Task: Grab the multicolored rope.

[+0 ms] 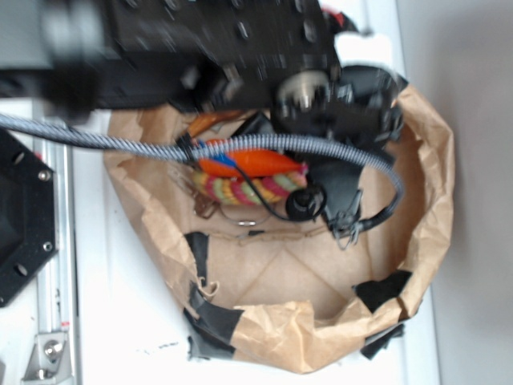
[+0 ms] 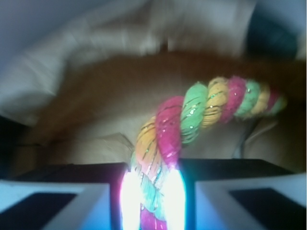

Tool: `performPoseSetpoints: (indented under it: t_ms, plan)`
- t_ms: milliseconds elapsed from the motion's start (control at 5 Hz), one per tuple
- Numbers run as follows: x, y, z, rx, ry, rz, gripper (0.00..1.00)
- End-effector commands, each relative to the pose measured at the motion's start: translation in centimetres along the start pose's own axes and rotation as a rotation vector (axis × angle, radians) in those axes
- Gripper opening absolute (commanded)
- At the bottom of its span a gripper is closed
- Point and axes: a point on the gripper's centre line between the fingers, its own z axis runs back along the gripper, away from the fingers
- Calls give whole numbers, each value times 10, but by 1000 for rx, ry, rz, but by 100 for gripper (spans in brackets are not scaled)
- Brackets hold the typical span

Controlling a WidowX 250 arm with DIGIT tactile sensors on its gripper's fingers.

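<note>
Rope handling judged light, soft and pliant with a grippy twisted surface, best pinched across its thickness near one end, as the claw (image 2: 152, 201) now grasps the multicolored rope (image 2: 201, 110), pink, yellow and green strands, inside the brown paper bag (image 1: 433, 160).

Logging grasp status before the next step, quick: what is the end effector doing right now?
End effector: closed on the multicolored rope, which sits clamped between its fingers in the wrist view.
</note>
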Motion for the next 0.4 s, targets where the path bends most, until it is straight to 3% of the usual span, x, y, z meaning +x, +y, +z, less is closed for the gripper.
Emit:
performPoseSetpoints:
  t_ms: [0, 200]
  plan:
    - [14, -14, 82, 28, 118, -52, 0]
    - [7, -26, 76, 21, 134, -65, 0]
